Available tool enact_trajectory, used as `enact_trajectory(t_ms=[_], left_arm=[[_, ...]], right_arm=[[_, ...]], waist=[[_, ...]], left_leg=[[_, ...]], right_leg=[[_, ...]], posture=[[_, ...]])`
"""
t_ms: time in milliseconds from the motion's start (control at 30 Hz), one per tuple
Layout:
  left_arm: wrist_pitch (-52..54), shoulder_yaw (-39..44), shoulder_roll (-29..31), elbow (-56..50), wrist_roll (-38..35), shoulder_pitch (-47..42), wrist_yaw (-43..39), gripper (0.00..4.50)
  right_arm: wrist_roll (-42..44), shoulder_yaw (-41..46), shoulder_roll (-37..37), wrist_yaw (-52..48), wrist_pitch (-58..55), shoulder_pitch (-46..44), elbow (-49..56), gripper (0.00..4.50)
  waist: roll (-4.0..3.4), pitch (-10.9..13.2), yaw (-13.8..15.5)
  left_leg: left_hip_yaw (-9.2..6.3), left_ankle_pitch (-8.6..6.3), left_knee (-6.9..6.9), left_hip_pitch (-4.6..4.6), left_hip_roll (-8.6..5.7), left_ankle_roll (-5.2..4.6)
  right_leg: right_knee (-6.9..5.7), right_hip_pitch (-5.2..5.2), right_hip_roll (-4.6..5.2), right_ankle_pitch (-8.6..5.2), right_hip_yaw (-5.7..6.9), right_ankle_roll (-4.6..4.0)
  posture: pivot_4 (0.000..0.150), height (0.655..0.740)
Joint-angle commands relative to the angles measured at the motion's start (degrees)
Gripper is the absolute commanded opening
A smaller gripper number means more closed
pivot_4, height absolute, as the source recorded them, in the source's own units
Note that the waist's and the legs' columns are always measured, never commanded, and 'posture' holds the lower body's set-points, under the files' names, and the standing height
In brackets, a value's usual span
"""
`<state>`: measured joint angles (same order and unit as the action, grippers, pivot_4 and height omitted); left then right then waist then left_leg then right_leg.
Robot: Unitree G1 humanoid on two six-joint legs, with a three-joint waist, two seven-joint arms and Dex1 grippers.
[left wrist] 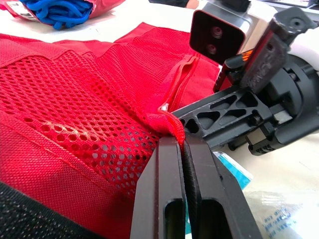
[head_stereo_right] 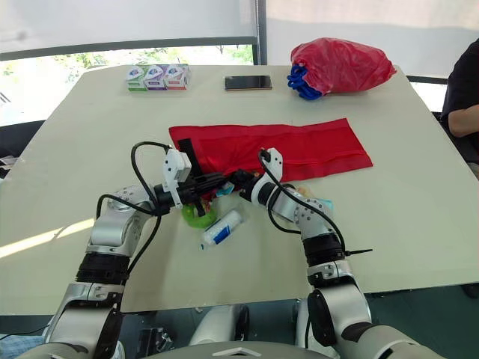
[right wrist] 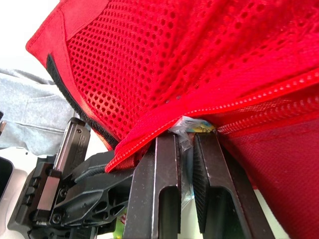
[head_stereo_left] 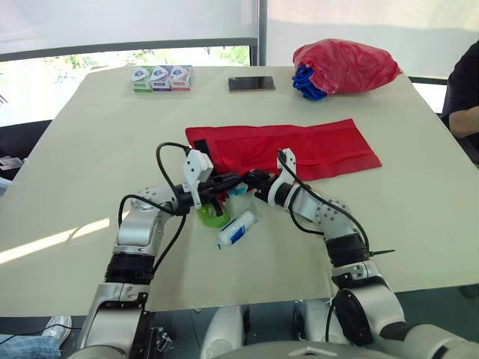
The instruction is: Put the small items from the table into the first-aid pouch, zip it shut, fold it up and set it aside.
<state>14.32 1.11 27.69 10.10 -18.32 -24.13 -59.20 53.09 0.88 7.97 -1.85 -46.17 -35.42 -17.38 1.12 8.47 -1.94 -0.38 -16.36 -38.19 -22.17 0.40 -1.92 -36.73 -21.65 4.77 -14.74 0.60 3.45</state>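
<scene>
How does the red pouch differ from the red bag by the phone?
The red pouch lies spread flat, mesh showing; the red bag is bunched and bulging, blue cord at its mouth. The left gripper pinches the pouch's edge, the right gripper holds a packet there; the bag lies untouched. Both are red.

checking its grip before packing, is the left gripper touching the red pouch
Touching. The left wrist view shows the left gripper shut on the mesh edge of the pouch, with red fabric pinched between its fingertips.
</scene>
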Motion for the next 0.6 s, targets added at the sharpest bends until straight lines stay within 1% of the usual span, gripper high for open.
enact_trajectory(t_ms=[33, 67, 100, 133, 367, 600], left_arm=[[0.48, 0.21, 0.43, 2.0, -1.66, -1.35, -2.05, 0.0], [0.41, 0.29, 0.51, 2.71, -1.69, -1.64, -2.25, 0.0], [0.4, 0.36, 0.55, 3.53, -1.71, -2.05, -2.39, 0.0], [0.35, 0.41, 0.57, 4.24, -1.73, -2.41, -2.52, 0.0], [-1.45, 0.28, 0.71, 9.19, -0.63, -4.03, -3.51, 0.0], [-2.91, 0.33, 0.59, 12.01, -0.16, -4.77, -3.89, 0.0]], right_arm=[[-1.66, 0.82, -0.14, 0.33, -2.16, 0.41, 4.66, 1.1], [-1.99, 0.88, -0.26, 0.58, -2.93, 0.54, 5.26, 1.65], [-2.35, 0.82, -0.5, 0.7, -3.74, 0.56, 5.96, 2.08], [-2.73, 0.82, -0.62, 0.89, -4.33, 0.61, 6.61, 2.22], [-6.46, -1.16, -3.64, 0.57, -8.81, 2.08, 13.28, 2.22], [-7.71, -1.96, -7.06, -0.42, -14.97, 3.98, 19.11, 2.22]], waist=[[0.0, 0.0, -0.07], [-0.01, 0.01, -0.09], [0.0, 0.01, -0.09], [0.0, 0.01, -0.07], [0.0, 0.01, -0.11], [0.02, 0.0, -0.09]], left_leg=[[0.0, 0.0, 0.0, -0.01, -0.01, 0.0], [0.0, 0.0, 0.0, -0.01, 0.0, 0.0], [0.01, 0.0, 0.01, -0.02, -0.01, 0.0], [0.0, 0.0, 0.01, -0.02, -0.01, 0.0], [0.01, 0.0, 0.02, -0.06, -0.04, 0.0], [0.0, 0.0, 0.02, -0.1, -0.04, 0.0]], right_leg=[[0.01, -0.01, 0.0, 0.0, 0.0, 0.0], [0.02, -0.01, 0.0, 0.0, 0.0, 0.0], [0.02, -0.02, 0.0, 0.0, -0.01, 0.0], [0.02, -0.02, 0.0, 0.0, 0.0, 0.0], [0.05, -0.02, 0.01, 0.0, 0.0, 0.0], [0.06, -0.03, 0.01, 0.0, 0.0, 0.0]], posture=[[0.15, 0.74], [0.15, 0.74], [0.15, 0.74], [0.15, 0.74], [0.15, 0.74], [0.15, 0.74]])
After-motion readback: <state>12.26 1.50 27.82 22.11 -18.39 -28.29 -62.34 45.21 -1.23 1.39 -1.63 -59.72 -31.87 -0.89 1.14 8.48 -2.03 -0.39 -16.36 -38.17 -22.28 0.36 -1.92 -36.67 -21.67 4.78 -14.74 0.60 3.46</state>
